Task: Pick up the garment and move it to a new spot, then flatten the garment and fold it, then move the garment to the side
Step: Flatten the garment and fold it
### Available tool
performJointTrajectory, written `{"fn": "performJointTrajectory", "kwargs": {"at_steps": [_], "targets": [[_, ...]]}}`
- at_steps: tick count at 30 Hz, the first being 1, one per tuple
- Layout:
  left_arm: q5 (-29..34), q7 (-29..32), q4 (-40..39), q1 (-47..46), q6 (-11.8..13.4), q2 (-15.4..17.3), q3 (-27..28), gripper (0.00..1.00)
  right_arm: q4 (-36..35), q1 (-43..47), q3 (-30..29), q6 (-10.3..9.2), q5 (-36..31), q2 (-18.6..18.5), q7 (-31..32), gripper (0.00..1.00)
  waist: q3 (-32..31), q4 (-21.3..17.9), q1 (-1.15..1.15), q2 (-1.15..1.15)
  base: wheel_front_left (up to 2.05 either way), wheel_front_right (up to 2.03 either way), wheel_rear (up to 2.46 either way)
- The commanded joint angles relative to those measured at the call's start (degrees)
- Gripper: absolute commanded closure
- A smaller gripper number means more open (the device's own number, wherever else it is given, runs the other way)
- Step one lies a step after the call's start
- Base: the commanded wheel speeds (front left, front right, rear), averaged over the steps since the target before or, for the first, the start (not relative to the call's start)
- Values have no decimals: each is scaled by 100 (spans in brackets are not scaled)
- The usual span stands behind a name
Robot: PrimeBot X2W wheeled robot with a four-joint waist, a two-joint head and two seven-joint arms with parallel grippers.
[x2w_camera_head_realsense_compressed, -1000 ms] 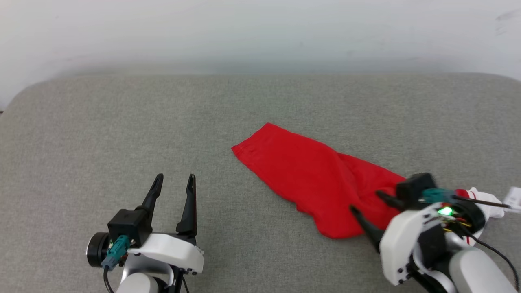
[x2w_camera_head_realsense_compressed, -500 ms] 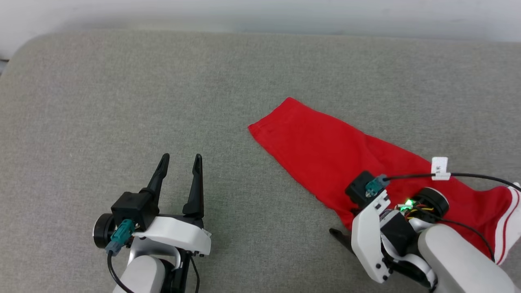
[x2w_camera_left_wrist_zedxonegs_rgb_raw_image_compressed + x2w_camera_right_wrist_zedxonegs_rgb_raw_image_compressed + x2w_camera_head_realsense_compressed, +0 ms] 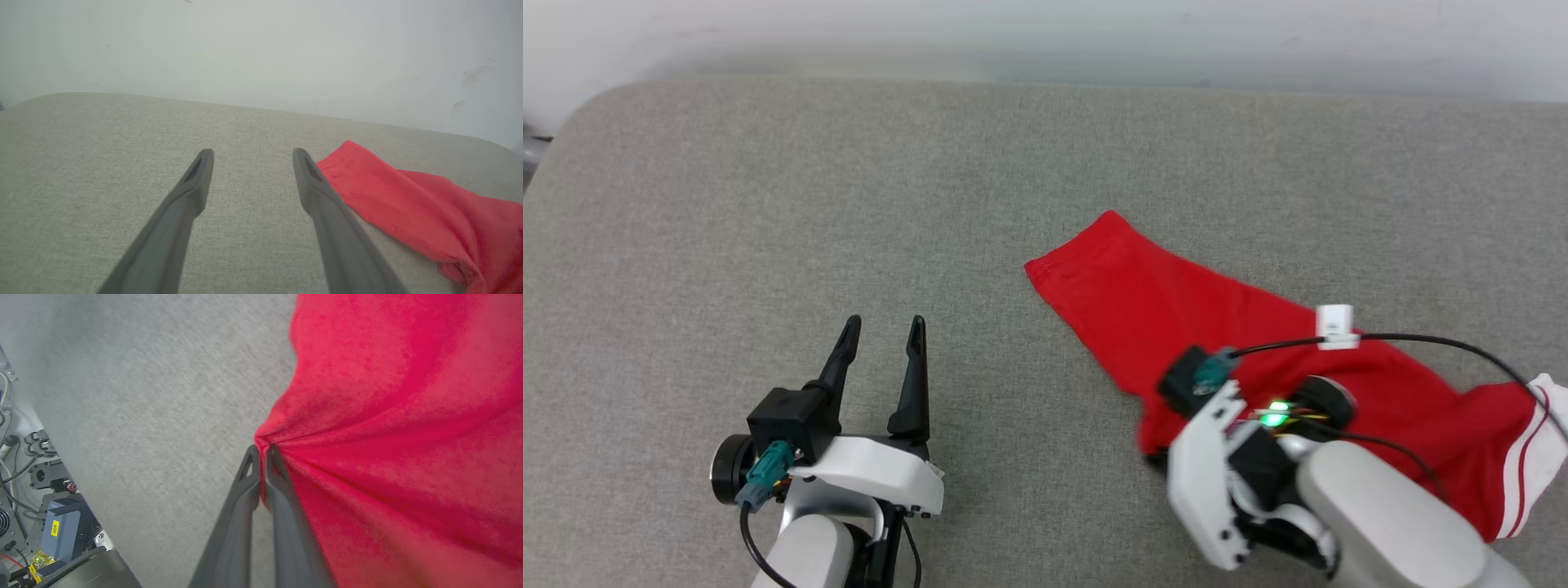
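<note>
**Red garment, one edge pinched by the right claw**

Location: the garment point(image 3: 1176, 310) is lying rumpled on the grey fabric-covered table point(image 3: 768, 204), right of centre. It is running from a hemmed red corner to a white sleeve point(image 3: 1547, 445) with red stripes at the head view's right edge.

Head view: the right arm is bending down over the garment's near edge, its wrist covering its own fingers. A green light point(image 3: 1274, 419) is glowing on the wrist, and a black cable point(image 3: 1405, 335) with a white tag point(image 3: 1335, 327) is arching across the cloth.

Right wrist view: this is supplying what the head view is hiding. The right claw point(image 3: 262, 451) is squeezing a pinch of red cloth at the garment's edge, with folds fanning out from the tips. Robot base hardware point(image 3: 53, 531) is showing at lower left.

Left wrist view: the left claw point(image 3: 253, 152) is standing wide and empty, pointing along the table towards a pale wall point(image 3: 261, 49). The garment's hemmed end is lying off to its right.
</note>
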Motion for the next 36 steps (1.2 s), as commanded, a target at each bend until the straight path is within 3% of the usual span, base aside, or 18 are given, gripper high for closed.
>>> {"fn": "performJointTrajectory", "kwargs": {"at_steps": [1, 9, 14, 24, 36], "targets": [[18, -26, 10, 63, -8, -7, 23, 0, -98, -117, 87, 16, 73, 143, -86, 100, -95, -37, 0, 0, 0, 0, 0], [-3, -22, -1, 238, 7, 39, 42, 0, -1202, -1133, 394, 7, 297, 512, -948, 100, -466, -219, 0, 0, 0, 0, 0], [-8, -7, -62, 259, 9, 67, 10, 0, -1150, -1555, 74, 7, 331, 403, -1126, 100, -443, -274, 0, 0, 0, 0, 0], [-8, 4, -111, -41, -58, -10, -128, 0, 725, -2062, -1007, 7, 589, 12, -1324, 100, 234, -58, 0, 0, 0, 0, 0], [52, -26, 31, -395, -175, -117, -147, 0, 3256, -2210, -2192, 7, 937, -398, -2124, 100, 783, 214, 0, 0, 0, 0, 0]]}}
